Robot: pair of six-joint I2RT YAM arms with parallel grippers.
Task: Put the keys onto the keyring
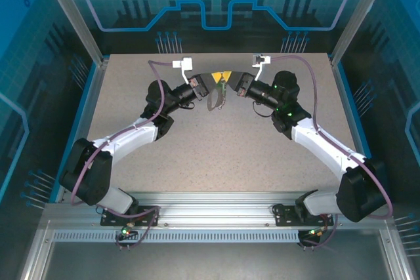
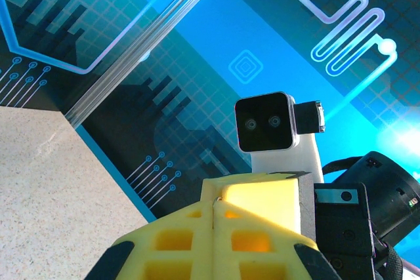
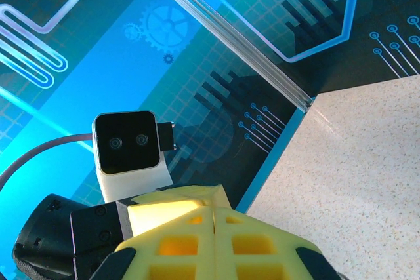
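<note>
Above the far middle of the speckled beige table [image 1: 216,162], the left gripper [image 1: 215,82] and the right gripper [image 1: 230,82] meet tip to tip, raised off the surface. In the left wrist view the yellow latticed plastic fingers [image 2: 170,240] press flat together along their seam. The right arm's fingers [image 3: 256,240] look the same, so both sets of jaws are nearly closed, most likely pinching something thin between them.

A dark oval keyring [image 1: 214,100] hangs just below the meeting point, slightly to the left gripper's side. Which gripper carries it cannot be told, and whether the tiny green-headed key is pinched in a fingertip is hidden.

The step in hand may be passing the keyring from one gripper to the other. Doing it well likely calls for the receiving gripper to hold the keyring firmly before the other lets go. The grip should stay firm, since the keyring would drop to the table if it slipped.
</note>
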